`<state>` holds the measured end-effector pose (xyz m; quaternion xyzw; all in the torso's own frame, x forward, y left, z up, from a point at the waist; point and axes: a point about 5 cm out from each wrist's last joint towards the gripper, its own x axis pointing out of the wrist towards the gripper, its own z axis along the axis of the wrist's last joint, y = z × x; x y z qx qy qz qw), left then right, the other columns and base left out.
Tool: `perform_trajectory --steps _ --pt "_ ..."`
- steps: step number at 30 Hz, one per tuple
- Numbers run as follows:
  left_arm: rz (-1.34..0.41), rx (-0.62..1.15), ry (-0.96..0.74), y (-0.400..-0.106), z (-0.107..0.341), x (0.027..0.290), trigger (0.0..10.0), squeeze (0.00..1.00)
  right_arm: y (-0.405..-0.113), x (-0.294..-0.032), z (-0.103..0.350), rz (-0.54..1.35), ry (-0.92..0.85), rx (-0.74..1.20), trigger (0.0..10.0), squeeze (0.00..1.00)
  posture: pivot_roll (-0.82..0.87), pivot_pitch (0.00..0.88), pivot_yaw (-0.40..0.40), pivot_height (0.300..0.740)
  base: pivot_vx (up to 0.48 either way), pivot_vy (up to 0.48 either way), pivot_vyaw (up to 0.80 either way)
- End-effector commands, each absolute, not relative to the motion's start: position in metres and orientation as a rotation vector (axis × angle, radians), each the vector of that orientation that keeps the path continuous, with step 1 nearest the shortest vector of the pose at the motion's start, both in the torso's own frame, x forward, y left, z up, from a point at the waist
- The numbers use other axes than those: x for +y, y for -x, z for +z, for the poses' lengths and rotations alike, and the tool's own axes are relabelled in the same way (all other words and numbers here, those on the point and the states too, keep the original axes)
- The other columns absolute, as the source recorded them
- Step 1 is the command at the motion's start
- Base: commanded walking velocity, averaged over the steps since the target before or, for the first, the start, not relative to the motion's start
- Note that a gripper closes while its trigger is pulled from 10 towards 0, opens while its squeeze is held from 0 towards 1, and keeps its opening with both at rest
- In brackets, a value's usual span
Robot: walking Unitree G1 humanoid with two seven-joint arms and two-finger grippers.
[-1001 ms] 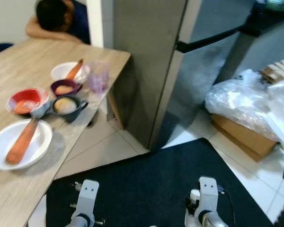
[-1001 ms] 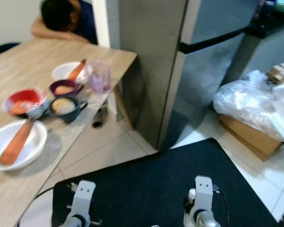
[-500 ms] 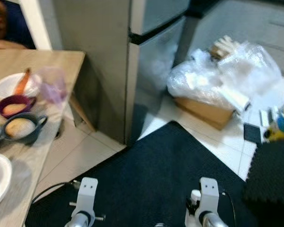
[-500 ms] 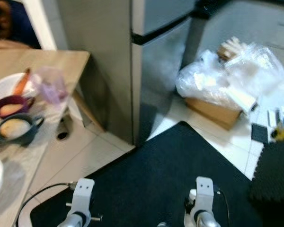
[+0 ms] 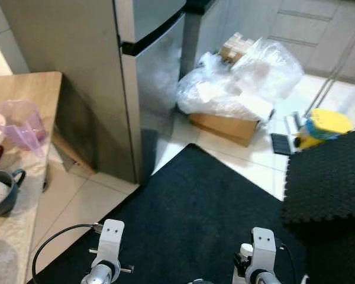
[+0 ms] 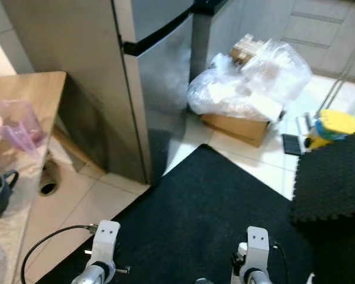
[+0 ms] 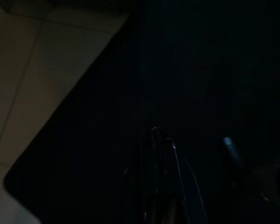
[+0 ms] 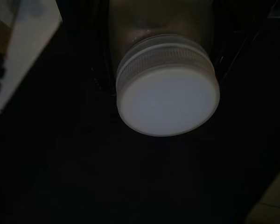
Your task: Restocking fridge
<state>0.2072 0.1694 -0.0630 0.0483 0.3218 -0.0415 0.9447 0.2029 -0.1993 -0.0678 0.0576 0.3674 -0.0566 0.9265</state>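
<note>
Table now cropped (camera turned)

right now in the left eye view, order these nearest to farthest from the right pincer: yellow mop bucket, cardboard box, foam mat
1. foam mat, just ahead on the right of the right pincer
2. yellow mop bucket, beyond the mat
3. cardboard box, farther back by the fridge

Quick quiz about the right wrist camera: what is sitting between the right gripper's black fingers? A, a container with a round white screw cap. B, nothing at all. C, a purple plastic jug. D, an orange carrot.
A: the right wrist view shows a container with a round white ribbed screw cap between the right gripper and its dark fingers, over the black floor mat.
</note>
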Motion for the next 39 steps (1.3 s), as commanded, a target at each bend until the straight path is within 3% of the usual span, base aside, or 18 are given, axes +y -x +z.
perform_trajectory --steps 1,39 --pt "-0.096 0.654 -0.101 -0.2029 -0.0646 0.1692 10.0 0.0 -0.2002 -0.2042 -0.0682 -0.133 -0.116 0.751 10.0 0.0 -0.1 0.103 0.009 0.74 0.0 0.0 0.0" --pt "-0.126 0.633 -0.073 -0.204 -0.0632 0.1634 10.0 0.0 -0.1943 -0.2069 -0.0705 -0.133 -0.105 0.758 10.0 0.0 -0.11 0.116 0.009 0.74 0.242 0.0 0.0"
